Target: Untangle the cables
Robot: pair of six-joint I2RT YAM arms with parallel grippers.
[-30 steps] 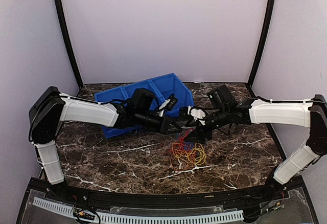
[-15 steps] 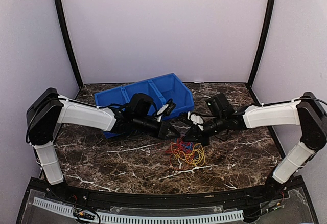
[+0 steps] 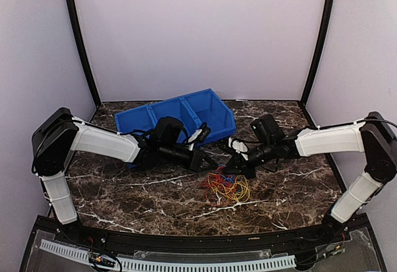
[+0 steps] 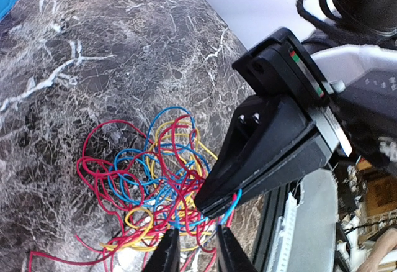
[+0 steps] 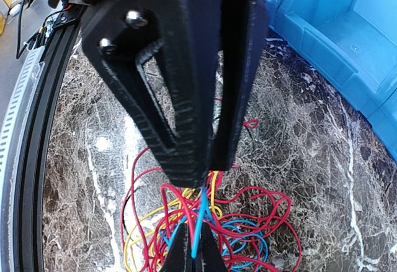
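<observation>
The right gripper [image 5: 194, 247] is clamping a blue wire [image 5: 200, 213] just above the cables [image 3: 228, 187]. The left gripper [image 4: 195, 241] is partly open. Drawing the wire out slowly seems wisest.

cables [image 3: 228, 187]: we see tangled red, yellow and blue loops
place: we find them near the bin [image 3: 186, 113], off its front right
state: one blue strand lifted

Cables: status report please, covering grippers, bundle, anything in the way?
Right gripper jaws shut on blue cable. Left gripper at same strand, partly open. Cables one tangled heap. Blue bin behind, not obstructing.
</observation>
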